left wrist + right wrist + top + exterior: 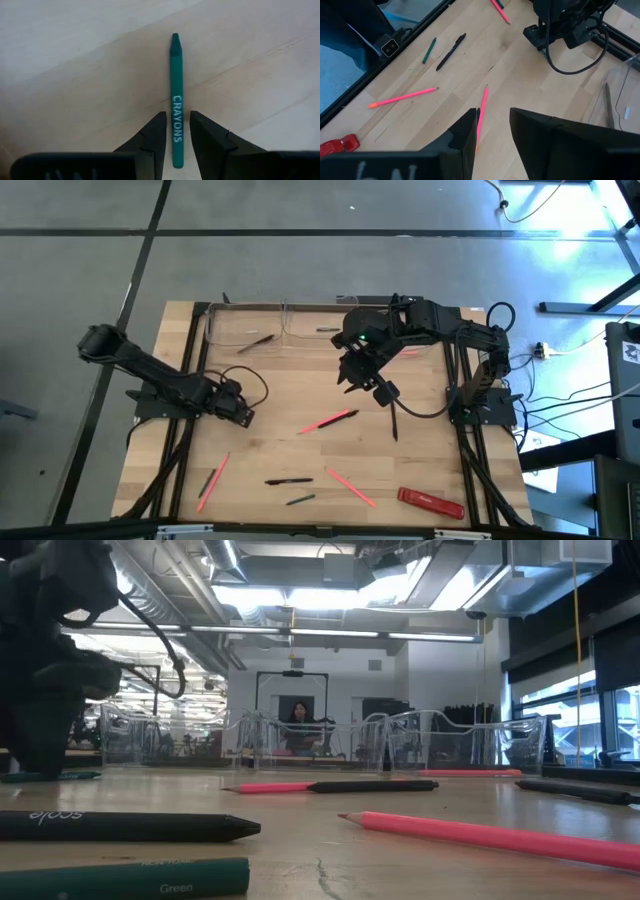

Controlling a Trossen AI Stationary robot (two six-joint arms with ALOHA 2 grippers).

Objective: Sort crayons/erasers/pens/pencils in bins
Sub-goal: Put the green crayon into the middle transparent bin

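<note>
Left hand: low over the desk near its left edge, fingers released, with a narrow gap between them. A green crayon lies flat on the wood in that gap; the fingers flank its lower end, and contact cannot be confirmed.

Right hand: held above the desk's middle-right, in front of the bins, fingers parted and grasping nothing. In the right wrist view a pink pencil lies on the wood below the gap.

Bins: three clear tubs in a row along the far edge. The left one holds a dark pencil; a small item lies in the middle one and cannot be identified.

Loose items on the desk: a pink pencil at centre, a dark pen and short green crayon near the front edge, two more pink pencils at front left and front centre, and a dark pencil right of centre. A red bar lies at front right.
</note>
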